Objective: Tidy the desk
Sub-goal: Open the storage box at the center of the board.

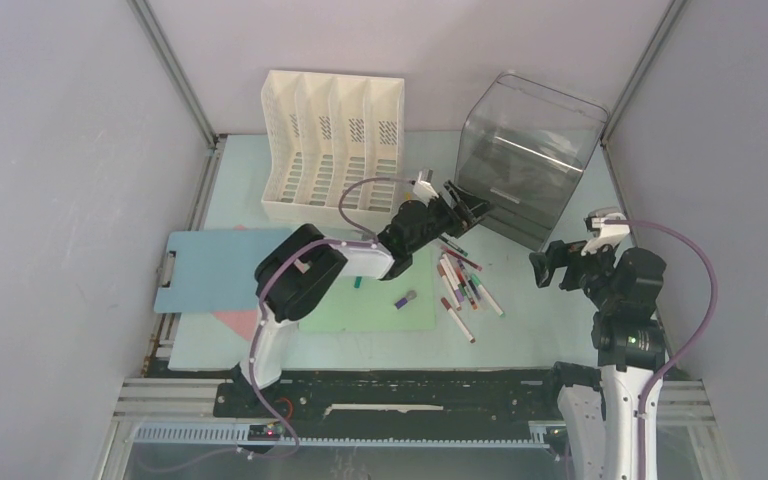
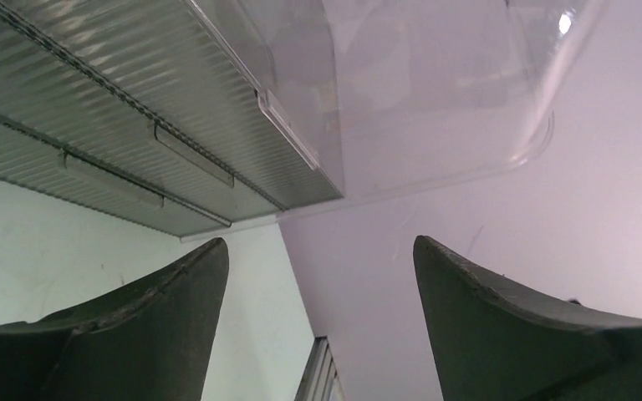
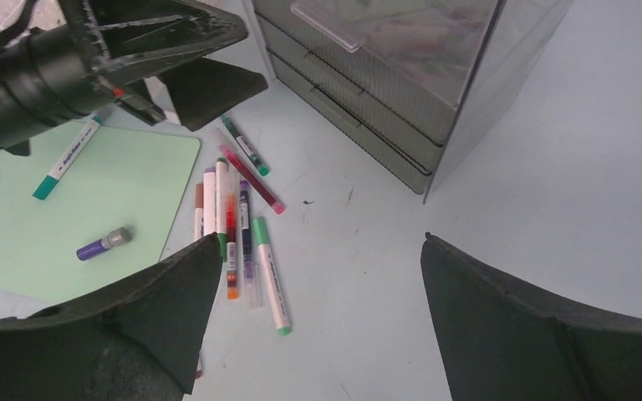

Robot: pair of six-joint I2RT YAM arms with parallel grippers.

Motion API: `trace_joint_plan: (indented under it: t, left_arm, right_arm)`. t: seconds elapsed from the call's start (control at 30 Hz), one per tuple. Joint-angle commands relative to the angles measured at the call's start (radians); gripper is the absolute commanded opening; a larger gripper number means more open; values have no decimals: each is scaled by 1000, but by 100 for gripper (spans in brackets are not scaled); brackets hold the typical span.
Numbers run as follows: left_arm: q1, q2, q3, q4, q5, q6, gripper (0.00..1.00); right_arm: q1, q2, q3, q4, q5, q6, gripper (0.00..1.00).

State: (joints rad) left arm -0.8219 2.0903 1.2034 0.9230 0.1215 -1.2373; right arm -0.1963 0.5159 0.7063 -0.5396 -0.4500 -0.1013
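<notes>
While my left gripper (image 2: 318, 251) gapes empty at the drawers (image 1: 525, 165), my right gripper (image 3: 322, 246) hangs wide, empty. Loose pens (image 3: 232, 225) lie on desk (image 1: 540, 320).

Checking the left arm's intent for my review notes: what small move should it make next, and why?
Probably ease the left gripper forward onto a drawer handle of the clear drawer unit. Its jaws stand open and empty, facing the drawer fronts at close range, while the markers lie loose on the desk beside the unit, so opening a drawer seems the likely step before storing them.
</notes>
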Motion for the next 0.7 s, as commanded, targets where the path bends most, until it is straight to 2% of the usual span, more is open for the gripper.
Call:
trace_joint_plan:
  t: [0.0,0.3,0.5,0.67]
  left_arm:
    - [-13,58,118,49,-88,-98,85]
    - [-18,141,237,-120,-188,-149,65]
    - [-22,173,309,-222,-213,-145,57]
    - [-27,201,372,-272,-219,-142,44]
  right_arm:
    - [-4,-16,35,35,31,28,96]
    - [-3,-26,36,35,31,26,96]
    - [-3,-31,36,35,28,28,96]
    - [-3,-33,37,35,26,28,96]
